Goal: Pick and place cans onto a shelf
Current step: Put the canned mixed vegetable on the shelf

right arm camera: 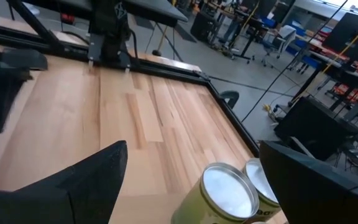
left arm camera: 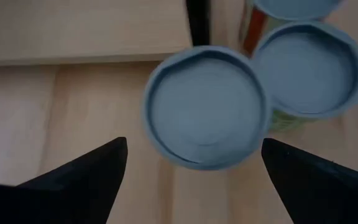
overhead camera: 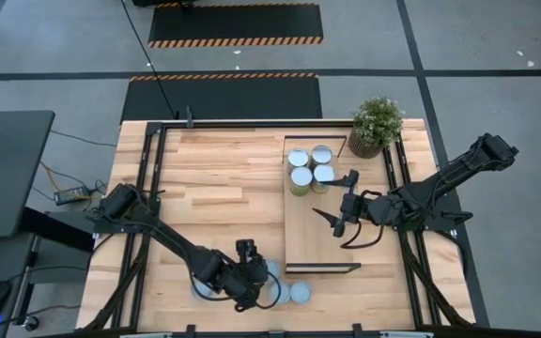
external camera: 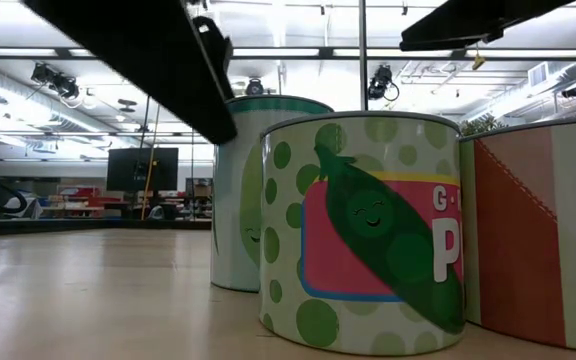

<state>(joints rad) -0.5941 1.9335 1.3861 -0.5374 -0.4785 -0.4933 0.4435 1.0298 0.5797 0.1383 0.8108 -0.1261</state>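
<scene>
**Desk:** Where are the cans?

**Me:** Two groups. Four cans (overhead camera: 310,168) stand in a tight square at the far end of the shelf (overhead camera: 322,244), tops touching or nearly so. The rest sit on the surface (overhead camera: 214,178) at its near edge, by my left arm: I can see the pale tops of about three of them (overhead camera: 299,292) in the high view, partly under the arm. In the low view one of that near group fills the frame, a pea can (external camera: 363,230) with green dots and a pink label, with another green one (external camera: 243,190) behind it and a red-and-cream one (external camera: 538,235) just beside it.

**Desk:** And the left pincer?

**Me:** The left pincer (overhead camera: 248,279) hangs right over that near group, fingers spread wide, holding nothing. Through its wrist camera a grey-blue can top (left arm camera: 205,107) sits between the two fingertips (well inside the gap, neither finger on it), and a second can (left arm camera: 306,68) touches it on one side.

**Desk:** Right side?

**Me:** The right pincer (overhead camera: 339,200) is over the shelf, near the square of four on their near side, also wide open and empty. Its wrist view shows two of those cans (right arm camera: 225,193) between its dark fingers (right arm camera: 73,186), not touched.

**Desk:** Anything else on there?

**Me:** A potted plant (overhead camera: 376,126) at the far right corner of the surface, just beyond the shelf's end.
</scene>
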